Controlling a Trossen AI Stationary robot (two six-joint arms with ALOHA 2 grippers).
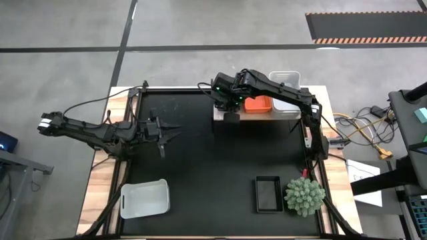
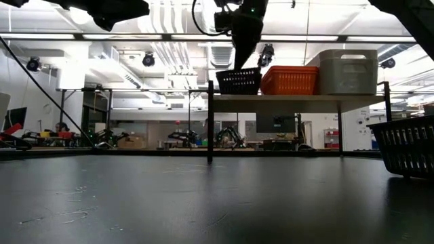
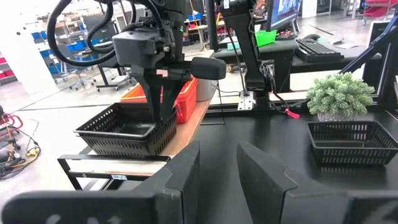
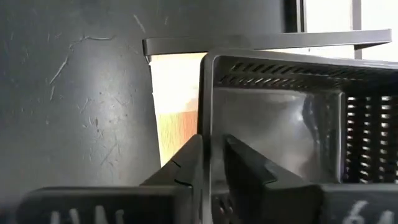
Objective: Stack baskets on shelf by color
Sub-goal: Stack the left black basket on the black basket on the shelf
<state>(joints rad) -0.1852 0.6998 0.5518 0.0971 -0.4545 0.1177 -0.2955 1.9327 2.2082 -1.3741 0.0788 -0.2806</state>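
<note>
The right end effector (image 3: 160,115) straddles one wall of the black basket (image 3: 124,132), fingers narrowly parted, the basket sitting on the wooden shelf (image 3: 177,146) beneath it. An orange basket (image 3: 186,99) stands just beyond. The left end effector (image 1: 170,133) hovers half-open, well apart.

1. Green spiky plant (image 1: 305,195): near right corner of the black mat (image 1: 200,173).
2. Cables (image 1: 363,123): on the floor, right of the table.
3. Striped floor mat (image 1: 367,27): far right.
</note>
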